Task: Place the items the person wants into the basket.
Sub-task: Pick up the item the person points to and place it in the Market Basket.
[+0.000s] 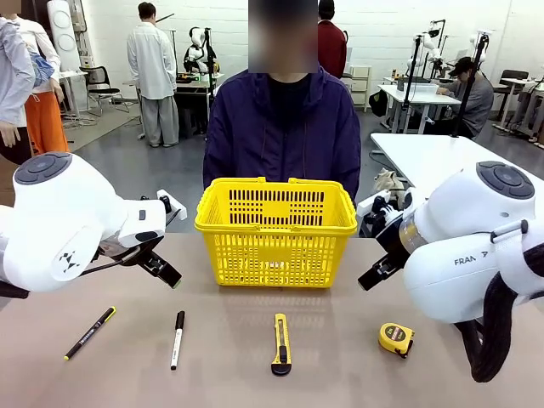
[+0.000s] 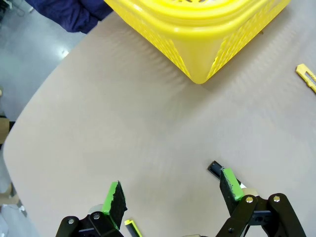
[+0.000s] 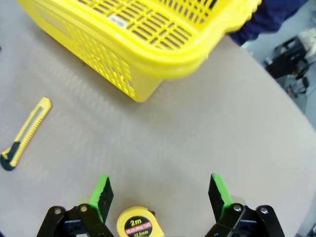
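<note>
The beige table (image 1: 102,374) is matte and flat, in a bright workroom with a grey floor, white benches and other people far back. Along its near edge lie five things in a row, well apart: a thin black pen (image 1: 89,332), the white marker (image 1: 177,338), the utility knife (image 1: 280,343), the tape measure (image 1: 396,338) and a black object mostly hidden by the right arm. The person (image 1: 285,127) stands at the far edge, just behind the yellow basket (image 1: 276,246), which sits upright mid-table with its handles folded down. Its lattice wall hides most of the floor, so its contents are unclear. The left gripper (image 2: 172,185) hangs over bare table, jaws wide and holding nothing. The right gripper (image 3: 159,183), also spread wide, hangs above the tape measure without touching it.
</note>
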Motion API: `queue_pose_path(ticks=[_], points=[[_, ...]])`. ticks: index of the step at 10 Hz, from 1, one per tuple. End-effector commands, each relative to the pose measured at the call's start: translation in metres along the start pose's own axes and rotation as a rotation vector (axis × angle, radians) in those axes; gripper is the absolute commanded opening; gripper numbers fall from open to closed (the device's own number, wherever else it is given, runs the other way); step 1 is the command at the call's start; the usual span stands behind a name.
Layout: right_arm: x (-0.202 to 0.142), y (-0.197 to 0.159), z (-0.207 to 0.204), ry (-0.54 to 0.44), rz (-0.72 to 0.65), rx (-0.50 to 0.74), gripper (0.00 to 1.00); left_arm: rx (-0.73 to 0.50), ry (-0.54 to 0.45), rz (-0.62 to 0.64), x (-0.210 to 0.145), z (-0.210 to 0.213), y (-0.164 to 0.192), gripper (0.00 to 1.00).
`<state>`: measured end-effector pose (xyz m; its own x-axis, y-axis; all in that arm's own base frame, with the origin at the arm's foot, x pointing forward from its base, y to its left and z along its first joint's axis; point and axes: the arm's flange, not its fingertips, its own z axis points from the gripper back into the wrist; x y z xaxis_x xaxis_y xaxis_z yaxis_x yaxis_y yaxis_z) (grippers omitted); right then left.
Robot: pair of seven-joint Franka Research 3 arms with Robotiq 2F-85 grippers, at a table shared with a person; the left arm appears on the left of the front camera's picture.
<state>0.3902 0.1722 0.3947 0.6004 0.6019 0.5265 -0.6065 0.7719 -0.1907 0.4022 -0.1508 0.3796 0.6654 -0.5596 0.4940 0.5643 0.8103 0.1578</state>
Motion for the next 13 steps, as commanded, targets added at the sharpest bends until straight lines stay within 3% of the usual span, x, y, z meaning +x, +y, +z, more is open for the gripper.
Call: queue_pose_path(ticks=[1,2,4,7,10,11,13], points=[[-0.023,0.019,0.077,-0.003,0.064,-0.068,1.0,0.083,-0.013,-0.079,-0.011,0.071,-0.003,1.0],[-0.022,0.022,0.12,0.027,0.078,-0.078,1.0,0.149,0.003,-0.112,-0.01,0.111,-0.005,1.0],[-0.013,0.025,0.19,0.06,0.102,-0.119,1.0,0.301,-0.089,-0.154,-0.001,0.173,-0.02,1.0],[0.006,0.047,0.274,0.032,0.141,-0.19,1.0,0.342,-0.144,-0.174,0.025,0.239,-0.034,1.0],[0.01,0.056,0.291,0.026,0.134,-0.221,1.0,0.303,-0.154,-0.12,0.024,0.258,-0.025,1.0],[0.003,0.054,0.306,-0.003,0.149,-0.192,1.0,0.337,-0.162,-0.177,0.023,0.26,-0.032,1.0],[0.003,0.054,0.306,-0.003,0.149,-0.192,1.0,0.337,-0.162,-0.177,0.023,0.26,-0.032,1.0]])
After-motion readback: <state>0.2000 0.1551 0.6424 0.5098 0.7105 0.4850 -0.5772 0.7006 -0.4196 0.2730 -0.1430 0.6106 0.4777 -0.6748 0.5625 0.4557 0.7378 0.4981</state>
